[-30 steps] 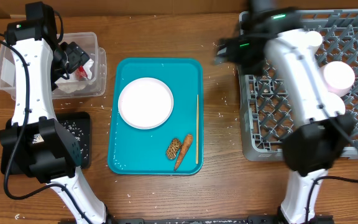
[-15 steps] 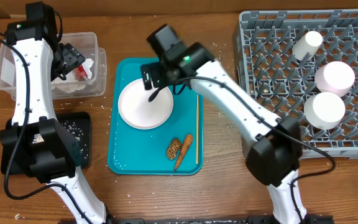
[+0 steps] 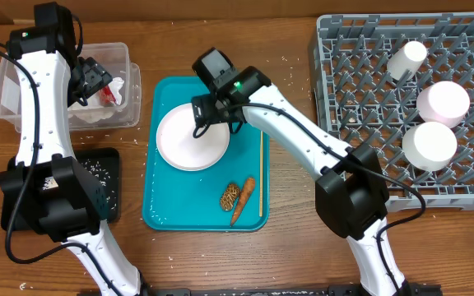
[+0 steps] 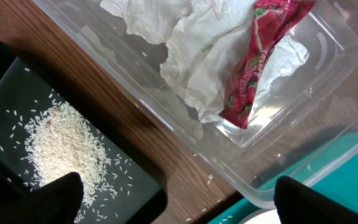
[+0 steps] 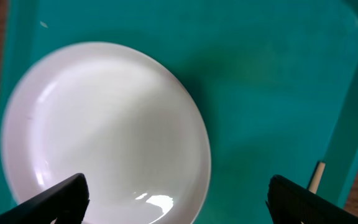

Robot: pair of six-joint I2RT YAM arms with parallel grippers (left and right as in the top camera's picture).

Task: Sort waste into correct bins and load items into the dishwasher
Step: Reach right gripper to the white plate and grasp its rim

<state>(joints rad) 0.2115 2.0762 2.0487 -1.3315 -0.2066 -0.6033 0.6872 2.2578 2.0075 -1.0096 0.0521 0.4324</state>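
Observation:
The white plate [image 3: 189, 140] lies on the teal tray [image 3: 188, 201]. My right gripper [image 3: 218, 122] hangs open over the plate's right edge, holding nothing. In the right wrist view the plate [image 5: 104, 130] fills the left side between the open fingers of that gripper [image 5: 178, 200]. A chopstick [image 3: 261, 168], a carrot stick [image 3: 243, 200] and a brown lump [image 3: 230, 195] lie on the tray. My left gripper [image 3: 97, 80] stands open and empty over the clear tub [image 3: 6, 99], which holds the red wrapper [image 4: 257, 56] and crumpled paper [image 4: 191, 62]. Rice [image 4: 58, 146] lies in the black tray [image 3: 109, 205].
The grey dish rack [image 3: 369, 107] stands at the right, holding a white cup [image 3: 407, 59] and two bowls [image 3: 443, 101] [image 3: 429, 144]. Loose rice grains are scattered on the wooden table between the tub and the teal tray.
My right arm has swung left from the dish rack to the teal tray and now hovers over the plate's right edge. The left arm has not moved.

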